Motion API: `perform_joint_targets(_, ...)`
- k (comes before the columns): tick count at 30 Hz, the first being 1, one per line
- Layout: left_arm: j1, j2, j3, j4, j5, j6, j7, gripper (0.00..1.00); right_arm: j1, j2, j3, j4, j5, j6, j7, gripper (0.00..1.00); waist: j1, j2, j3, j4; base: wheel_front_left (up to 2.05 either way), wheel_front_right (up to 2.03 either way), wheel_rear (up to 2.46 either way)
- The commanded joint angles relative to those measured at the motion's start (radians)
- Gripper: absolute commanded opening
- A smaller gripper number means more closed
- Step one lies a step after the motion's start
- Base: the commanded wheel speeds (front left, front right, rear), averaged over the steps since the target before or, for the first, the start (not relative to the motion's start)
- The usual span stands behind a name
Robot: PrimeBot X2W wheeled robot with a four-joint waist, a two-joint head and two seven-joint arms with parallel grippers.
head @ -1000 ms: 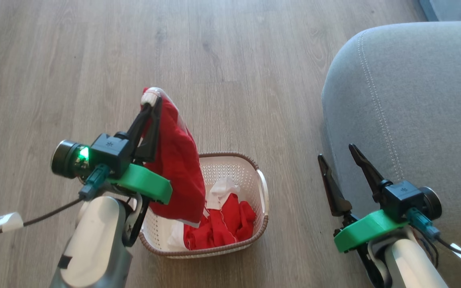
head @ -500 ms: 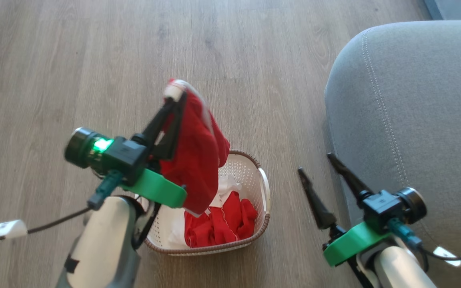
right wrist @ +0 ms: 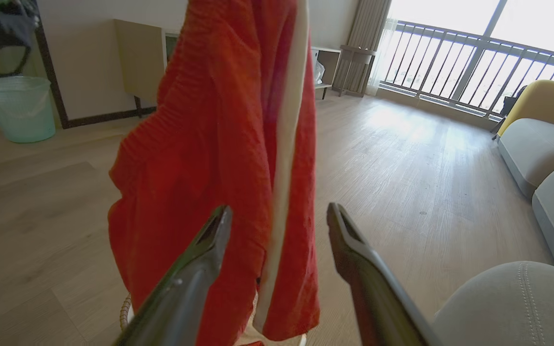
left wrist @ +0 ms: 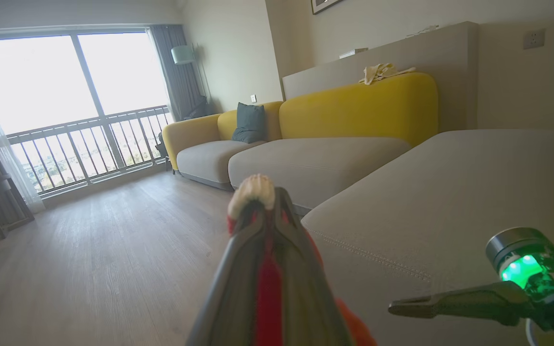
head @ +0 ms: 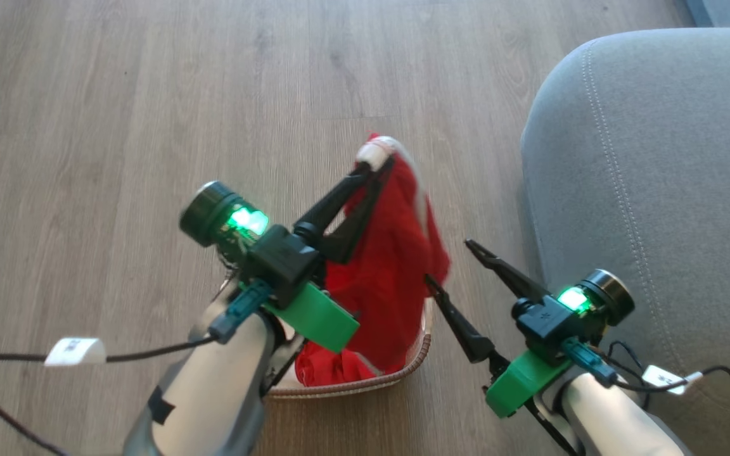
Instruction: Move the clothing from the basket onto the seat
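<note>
We are recording the left gripper as clamped: its two dark fingers are meeting at the tips on the white-trimmed edge of a red garment. The left wrist view is bearing this out, with red cloth showing between the closed fingers and a white bunch sitting at their tips. The garment is hanging freely from that pinch, above the basket, and its lower hem is dangling over the basket's right half. In the right wrist view a white stripe is running down its length.

We are noting red clothing lying inside the basket, at the near side below the hanging piece. How much is lying there we cannot tell, as the left arm and the hanging garment are covering most of the interior.

The right gripper is standing with its fingers spread apart and is holding nothing. It is pointing toward the hanging garment from between the basket and the seat. In the head view one fingertip is lying at the garment's right edge; whether it is touching the cloth we cannot tell.

The basket is standing on the wooden floor, near the seat's rounded corner. The seat's grey surface is showing pale double stitching along its edge.
</note>
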Motion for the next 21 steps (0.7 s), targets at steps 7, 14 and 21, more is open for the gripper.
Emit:
perform_joint_targets(7, -0.073, -0.001, -0.057, -0.054, -0.026, -0.001, -0.010, 0.00, -0.091, -0.021, 0.096, 0.030, -0.014, 0.000, -0.007, 1.00, 0.0001, -0.0001, 0.010, 0.021, 0.00, 0.00, 0.00)
perform_joint_targets(14, -0.106, -0.002, -0.139, -0.079, -0.047, -0.001, -0.010, 0.00, -0.143, -0.015, 0.124, 0.105, -0.026, 0.000, -0.007, 1.00, 0.0001, -0.0001, 0.034, 0.039, 0.00, 0.00, 0.00)
perform_joint_targets(21, -0.133, -0.002, -0.198, -0.107, -0.067, 0.012, -0.010, 0.00, -0.177, 0.017, 0.098, 0.153, -0.028, 0.000, -0.007, 1.00, 0.0001, -0.0001, 0.060, 0.062, 0.00, 0.00, 0.00)
